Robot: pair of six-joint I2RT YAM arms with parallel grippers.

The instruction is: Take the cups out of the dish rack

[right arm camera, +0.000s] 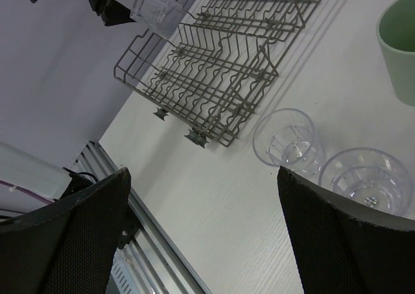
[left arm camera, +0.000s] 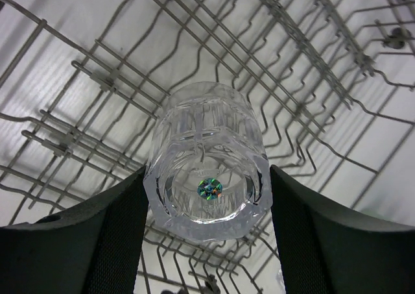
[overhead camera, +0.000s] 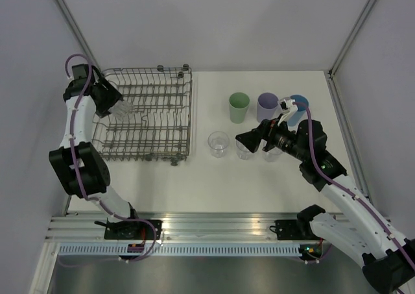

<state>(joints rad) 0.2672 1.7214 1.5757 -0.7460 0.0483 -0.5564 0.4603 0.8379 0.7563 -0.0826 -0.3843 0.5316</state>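
Holding one clear tumbler [left arm camera: 206,171], the left gripper [left arm camera: 207,216] has its two fingers [left arm camera: 97,242] pressed against the tumbler's opposite sides. The jaws stand only partly apart, as wide as the tumbler's body. The tumbler's base faces the left wrist camera and its mouth points away toward the wires. In the top view it hangs tilted over the left half of the dish rack [overhead camera: 190,112], near the left wall. Whether it touches the tines cannot be told.

Dish rack: grey wire, on the far-left part of the table [overhead camera: 259,177].

On the table right of the rack, all upright with mouths up:
- Far row: pale green cup [overhead camera: 238,107], lavender cup [overhead camera: 266,106], blue cup [overhead camera: 299,103]. The blue one is partly hidden behind the right arm [overhead camera: 337,177].
- Near row: first clear cup [overhead camera: 218,144] stands free, near the rack's near right corner. The second clear cup [overhead camera: 243,152] and third clear cup [overhead camera: 272,154] are partly covered by the right gripper and its wrist.

Right gripper [overhead camera: 246,138]: jaws spread wide, nothing between them. It hovers above the near row and points toward the rack. Its wrist view shows two clear cups side by side on the table, with the pale green cup at the right edge.
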